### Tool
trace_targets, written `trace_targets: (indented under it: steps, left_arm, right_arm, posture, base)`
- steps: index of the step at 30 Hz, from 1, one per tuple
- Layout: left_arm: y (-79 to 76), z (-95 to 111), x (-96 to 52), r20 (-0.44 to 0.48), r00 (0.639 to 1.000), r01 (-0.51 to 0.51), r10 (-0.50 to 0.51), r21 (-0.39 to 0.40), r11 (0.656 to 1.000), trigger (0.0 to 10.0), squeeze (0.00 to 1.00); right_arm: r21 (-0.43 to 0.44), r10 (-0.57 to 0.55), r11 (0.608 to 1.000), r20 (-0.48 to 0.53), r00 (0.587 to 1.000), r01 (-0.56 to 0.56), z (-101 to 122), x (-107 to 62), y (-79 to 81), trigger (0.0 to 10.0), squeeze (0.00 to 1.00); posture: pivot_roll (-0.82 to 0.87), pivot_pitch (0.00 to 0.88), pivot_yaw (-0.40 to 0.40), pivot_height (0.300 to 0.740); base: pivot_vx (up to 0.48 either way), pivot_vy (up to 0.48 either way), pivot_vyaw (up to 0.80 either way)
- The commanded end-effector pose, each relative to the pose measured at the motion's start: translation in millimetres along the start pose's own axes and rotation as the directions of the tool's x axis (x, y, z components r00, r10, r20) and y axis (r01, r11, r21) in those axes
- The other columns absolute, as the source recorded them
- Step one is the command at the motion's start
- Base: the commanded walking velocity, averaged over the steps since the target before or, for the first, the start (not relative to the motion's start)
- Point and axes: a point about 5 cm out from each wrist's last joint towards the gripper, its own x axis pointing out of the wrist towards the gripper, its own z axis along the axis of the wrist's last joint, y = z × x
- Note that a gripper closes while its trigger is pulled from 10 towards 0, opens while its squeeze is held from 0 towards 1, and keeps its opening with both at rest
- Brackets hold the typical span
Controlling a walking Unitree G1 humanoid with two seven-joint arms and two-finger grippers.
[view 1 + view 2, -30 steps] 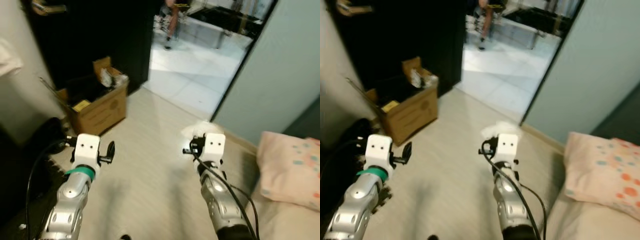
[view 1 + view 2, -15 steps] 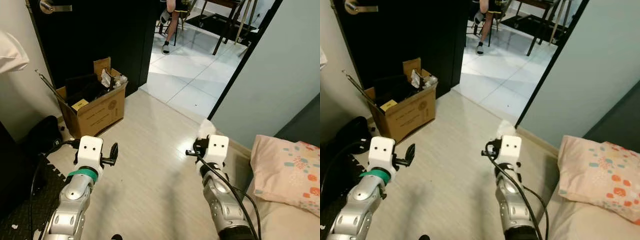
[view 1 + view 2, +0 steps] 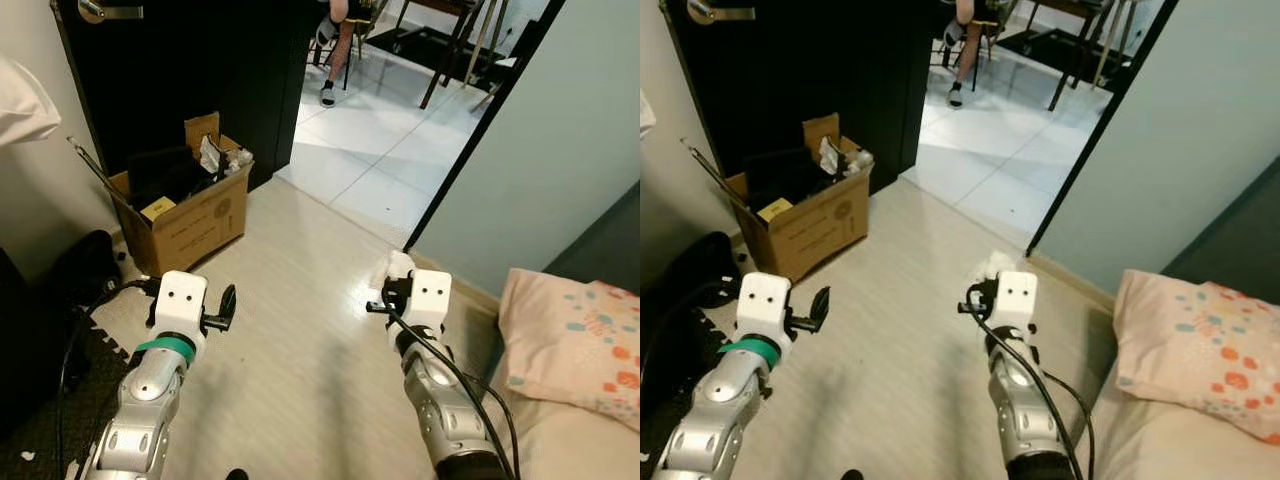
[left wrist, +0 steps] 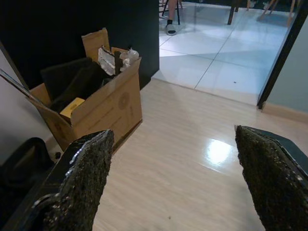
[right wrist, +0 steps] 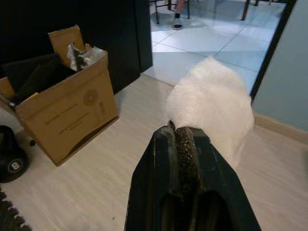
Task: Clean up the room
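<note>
Now we are looking down over a pale wood floor (image 3: pixel 300 330) that is running toward an open doorway, with white tiles (image 3: pixel 380 150) lying beyond it and a black door (image 3: pixel 190 70) standing on our left. Since half a second ago the whole view is sitting slightly differently, so our head is the thing shifting, not the room. Beside the black door an open cardboard box (image 3: pixel 190 215) is resting on the floor, holding dark items, crumpled paper and a yellow piece. At the right edge a pink pillow (image 3: pixel 575 345) with coloured spots is lying on the bed (image 3: pixel 560 440). Past the doorway a person's leg (image 3: pixel 340 50) is showing beside chair legs. We are holding our left gripper (image 4: pixel 173 178) above the floor near the box, fingers (image 4: pixel 82 183) spread wide with nothing between them. We are keeping our right gripper (image 5: pixel 185 137) pinched tight on a white fluffy thing, raised over the floor near the doorway, much where it was before.
</note>
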Motion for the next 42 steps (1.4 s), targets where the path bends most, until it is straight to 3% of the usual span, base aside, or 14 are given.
trace_targets:
  steps: [1,18,25,42]
  left_arm:
    - [-7.8,-1.3,3.0,-0.017,0.999,0.041,-0.041,-0.004,0.999,10.0,0.00]
    - [-8.2,4.5,4.3,0.003,0.999,0.050,-0.050,-0.050,0.998,10.0,0.00]
    - [-2.1,3.7,1.7,0.005,1.000,0.030,-0.030,-0.060,0.998,10.0,0.00]
    - [-3.4,3.5,-1.4,0.006,1.000,0.021,-0.021,-0.077,0.997,10.0,0.00]
  right_arm:
    - [0.012,-0.053,0.999,0.001,0.999,0.053,-2.7,-3.6,-12.1,10.0,0.00]
    - [0.018,-0.081,0.997,0.001,0.997,0.080,-2.8,-8.0,-18.9,10.0,0.00]
    - [0.018,-0.069,0.997,-0.009,0.998,0.070,-4.2,-8.2,-15.3,10.0,0.00]
    - [0.006,-0.055,0.998,-0.013,0.998,0.056,-2.1,-7.4,-16.0,10.0,0.00]
  posture:
    - [0.12,0.000,-0.019,0.740]
    - [0.11,0.010,-0.019,0.740]
    - [0.11,0.018,-0.034,0.740]
    - [0.11,0.022,-0.060,0.740]
  base:
    - [0.000,0.000,0.00]
    - [0.000,0.000,0.00]
    - [0.295,0.000,0.00]
    - [0.329,0.000,0.00]
